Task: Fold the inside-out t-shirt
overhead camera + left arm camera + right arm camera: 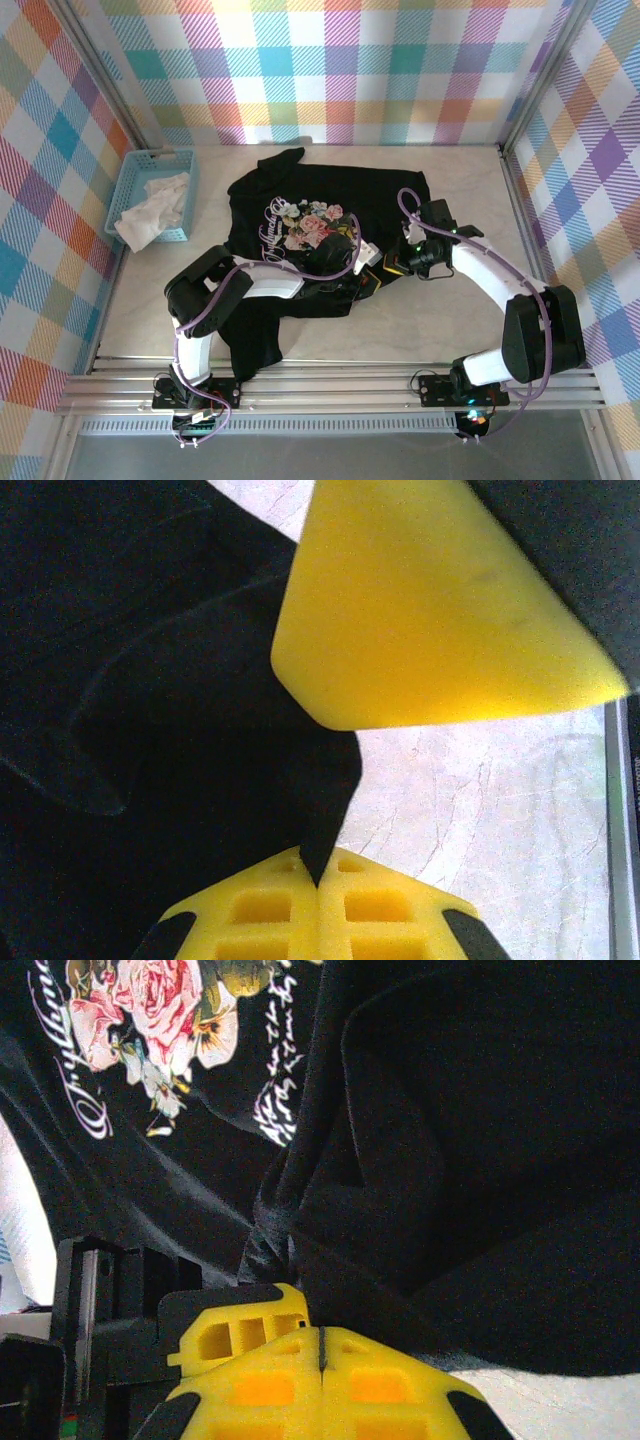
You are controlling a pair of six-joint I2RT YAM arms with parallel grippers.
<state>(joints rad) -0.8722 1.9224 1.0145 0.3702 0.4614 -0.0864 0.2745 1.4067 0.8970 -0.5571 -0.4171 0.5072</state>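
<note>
We have our left hand (320, 868) and right hand (320, 1334) clamped shut side by side on the right edge of the large black printed cotton t-shirt (300, 190), whose bulk lies spread to their left across the pale surface (455, 200).

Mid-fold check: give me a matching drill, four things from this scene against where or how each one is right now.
Things:
1. t-shirt
2. basket
3. white cloth
4. left fingers

Places or states:
A. lying in the basket
B. spread over the middle of the table, flower print facing up
C. shut, pinching black fabric
D. light blue, at the far left of the table

Pairs: 1-B, 2-D, 3-A, 4-C
</note>
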